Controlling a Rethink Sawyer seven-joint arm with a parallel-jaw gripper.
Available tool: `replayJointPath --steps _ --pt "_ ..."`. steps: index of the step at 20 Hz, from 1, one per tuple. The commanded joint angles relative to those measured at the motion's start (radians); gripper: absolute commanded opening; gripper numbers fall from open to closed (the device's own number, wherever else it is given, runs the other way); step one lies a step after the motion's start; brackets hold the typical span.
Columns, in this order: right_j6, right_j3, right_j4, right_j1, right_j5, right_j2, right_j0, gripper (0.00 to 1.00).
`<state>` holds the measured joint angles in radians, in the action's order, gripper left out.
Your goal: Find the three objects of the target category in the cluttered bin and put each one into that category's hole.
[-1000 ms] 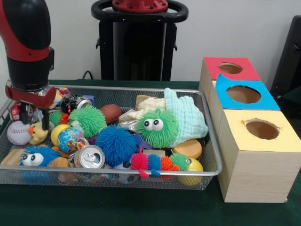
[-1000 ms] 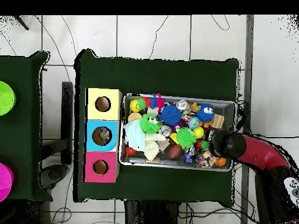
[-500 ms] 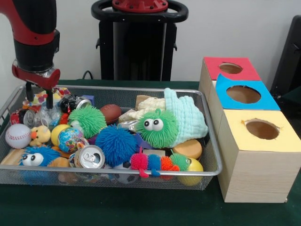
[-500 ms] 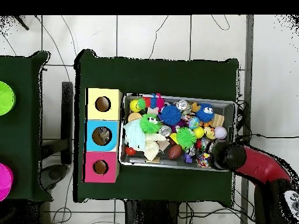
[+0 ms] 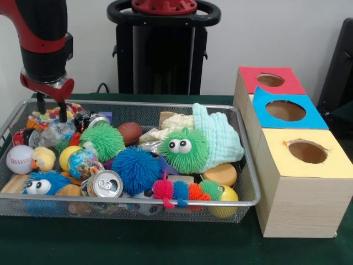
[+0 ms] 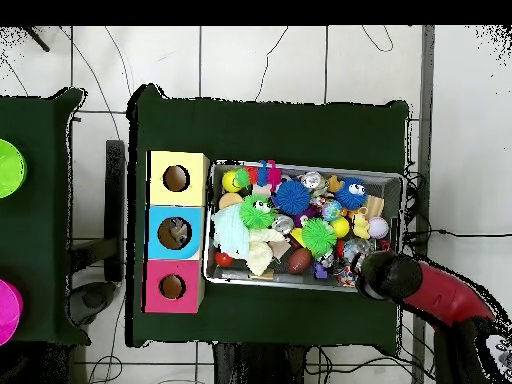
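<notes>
Fingers: the gripper (image 5: 55,107) hung over the far left corner of the bin (image 5: 165,201), its two dark fingers (image 5: 63,112) fully open and holding nothing that could be seen.
Left of bin: a baseball (image 5: 21,158), a small yellow duck (image 5: 43,159) and a crumpled clear wrapper (image 5: 55,133) lay just below the gripper.
Middle of bin: a green spiky ball (image 5: 102,141), a blue spiky ball (image 5: 135,168), a drinks can (image 5: 105,184) and a green googly-eyed fuzzy toy (image 5: 183,149) were packed touching one another.
Right: the boxes with the red hole (image 5: 270,80), blue hole (image 5: 285,110) and yellow hole (image 5: 307,151) stood beside the bin on the worktop (image 5: 165,243).
Task's things: the target category could not be told; its objects presumably lay among the clutter.
Risk: with the toys so tightly packed, a descent could pinch two at once or snag the wrapper; a round ball could also squirt from the fingers.
</notes>
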<state>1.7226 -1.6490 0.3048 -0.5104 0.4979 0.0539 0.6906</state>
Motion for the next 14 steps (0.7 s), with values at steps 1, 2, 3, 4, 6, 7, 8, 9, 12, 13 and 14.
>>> replayJointPath --steps 1,2,3,4,6,7,8,9,12,13,14 --pt "0.16 -0.07 -0.068 0.106 -0.12 -0.095 0.069 1.0" --pt "0.154 -0.075 -0.074 0.109 -0.141 -0.113 0.082 1.0" --pt "0.147 -0.078 -0.086 0.112 -0.147 -0.131 0.097 1.0" --pt "0.141 -0.08 -0.093 0.118 -0.156 -0.146 0.108 1.0" --pt "0.132 -0.082 -0.104 0.123 -0.167 -0.165 0.121 1.0" --pt "0.127 -0.09 -0.109 0.121 -0.183 -0.184 0.135 1.0" --pt "0.123 -0.097 -0.113 0.12 -0.2 -0.203 0.149 1.0" --pt "0.113 -0.112 -0.119 0.11 -0.214 -0.234 0.172 1.0" --pt "0.101 -0.152 -0.139 0.111 -0.232 -0.301 0.228 1.0" --pt "0.102 -0.174 -0.146 0.114 -0.247 -0.333 0.254 1.0" --pt "0.102 -0.183 -0.153 0.113 -0.237 -0.343 0.262 1.0"
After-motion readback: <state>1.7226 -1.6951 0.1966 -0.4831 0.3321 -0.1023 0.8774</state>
